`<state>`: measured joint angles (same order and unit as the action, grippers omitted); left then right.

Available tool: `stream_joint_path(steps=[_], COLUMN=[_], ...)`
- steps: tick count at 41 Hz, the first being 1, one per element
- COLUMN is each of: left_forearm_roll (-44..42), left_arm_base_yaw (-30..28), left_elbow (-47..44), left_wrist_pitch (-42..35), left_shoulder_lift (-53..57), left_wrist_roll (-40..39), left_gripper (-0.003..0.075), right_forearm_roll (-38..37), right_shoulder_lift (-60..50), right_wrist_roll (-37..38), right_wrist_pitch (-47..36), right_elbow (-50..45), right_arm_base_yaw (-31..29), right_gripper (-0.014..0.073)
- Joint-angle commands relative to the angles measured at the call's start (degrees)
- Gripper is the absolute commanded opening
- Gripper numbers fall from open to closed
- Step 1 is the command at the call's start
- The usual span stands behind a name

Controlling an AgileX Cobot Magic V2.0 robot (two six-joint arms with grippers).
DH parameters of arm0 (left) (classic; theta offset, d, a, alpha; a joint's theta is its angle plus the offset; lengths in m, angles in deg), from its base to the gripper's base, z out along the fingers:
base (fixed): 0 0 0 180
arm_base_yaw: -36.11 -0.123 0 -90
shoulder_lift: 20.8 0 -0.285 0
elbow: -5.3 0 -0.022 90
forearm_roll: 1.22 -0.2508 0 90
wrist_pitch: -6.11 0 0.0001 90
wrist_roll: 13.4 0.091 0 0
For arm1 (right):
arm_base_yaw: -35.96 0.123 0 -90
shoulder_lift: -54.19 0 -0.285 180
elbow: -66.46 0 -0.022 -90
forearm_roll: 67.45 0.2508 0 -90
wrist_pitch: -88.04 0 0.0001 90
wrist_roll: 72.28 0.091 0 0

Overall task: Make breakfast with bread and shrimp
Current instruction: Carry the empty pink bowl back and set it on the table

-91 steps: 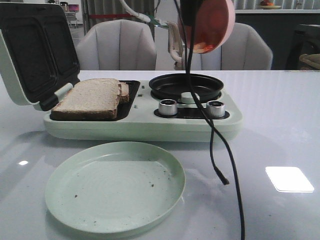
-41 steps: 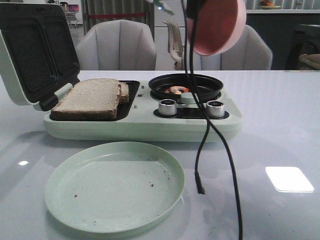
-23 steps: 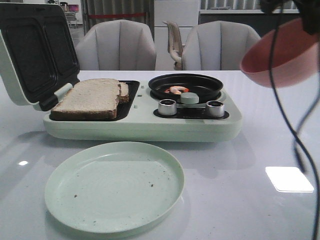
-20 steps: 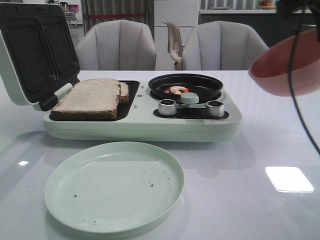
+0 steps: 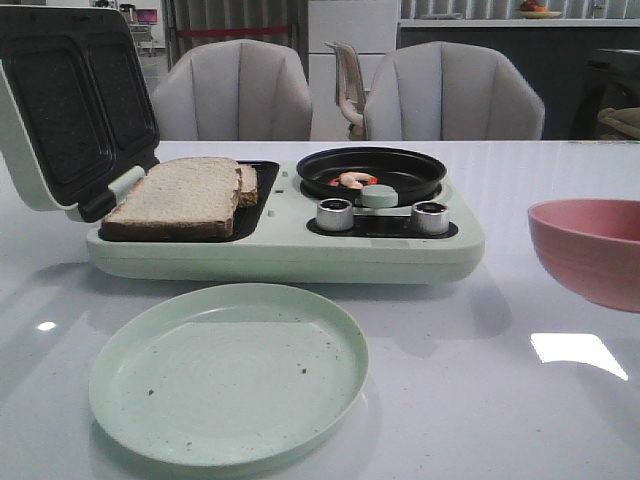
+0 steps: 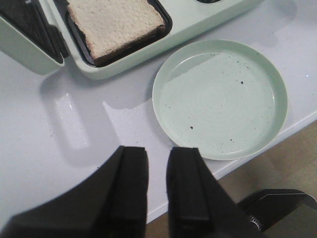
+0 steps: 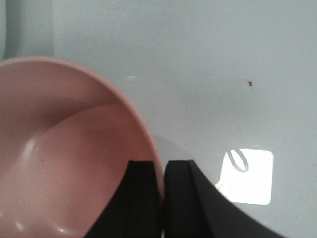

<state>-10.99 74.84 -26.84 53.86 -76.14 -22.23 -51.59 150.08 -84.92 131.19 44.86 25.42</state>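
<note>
Two bread slices (image 5: 185,195) lie overlapping in the left tray of the pale green breakfast maker (image 5: 280,255); the top slice also shows in the left wrist view (image 6: 116,22). The shrimp (image 5: 352,180) lies in the black round pan (image 5: 420,165) on the maker's right side. My right gripper (image 7: 162,171) is shut on the rim of the empty pink bowl (image 7: 64,148), which hangs low over the table's right (image 5: 590,250); the arm itself is out of the front view. My left gripper (image 6: 157,158) is slightly open and empty above the table's near edge, beside the plate.
A pale green empty plate (image 5: 230,370) lies in front of the maker, also in the left wrist view (image 6: 220,96). The maker's lid (image 5: 70,100) stands open at the left. Two silver knobs (image 5: 336,214) face front. Chairs stand behind the table.
The right gripper tipped the pink bowl over the pan, and the shrimp dropped in. It then carried the bowl right and down to just above the table. The dangling cable left the view.
</note>
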Motion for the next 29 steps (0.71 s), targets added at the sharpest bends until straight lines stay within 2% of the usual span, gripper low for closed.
stream_joint_path(steps=[1,7,10,12,19,21,29], left_forearm_roll=[-0.10,-0.10,0.13,0.45,0.87,0.87,0.87], left_arm_base_yaw=[0.45,0.45,0.45,0.45,0.45,0.45,0.45], left_elbow=[1.69,1.69,1.69,1.69,1.69,1.69,1.69], left_wrist_pitch=[-3.23,-3.23,-3.23,-3.23,-3.23,-3.23,-3.16], left_shoulder_lift=[0.30,0.30,0.30,0.30,0.30,0.30,0.30], left_wrist_roll=[-0.15,-0.15,-0.15,-0.15,-0.15,-0.15,-0.15], left_gripper=[0.0202,0.0202,0.0202,0.0202,0.0202,0.0202,0.0202], right_forearm_roll=[3.96,3.96,3.70,3.40,3.35,3.35,3.35], right_shoulder_lift=[-0.63,2.38,3.38,3.67,3.84,3.62,-1.18], right_wrist_roll=[-3.23,-3.23,-3.23,-3.23,-3.23,-3.23,-5.35], right_wrist_pitch=[-6.55,-8.76,-9.20,-9.19,-9.19,-8.61,-2.12], right_elbow=[-0.97,-1.49,-1.49,-1.49,-1.39,-1.00,2.01], right_arm_base_yaw=[-0.72,-0.72,-0.72,-0.72,-0.72,-0.72,0.66], right_gripper=[0.0043,0.0044,0.0073,0.0116,0.0371,0.0415,0.0422])
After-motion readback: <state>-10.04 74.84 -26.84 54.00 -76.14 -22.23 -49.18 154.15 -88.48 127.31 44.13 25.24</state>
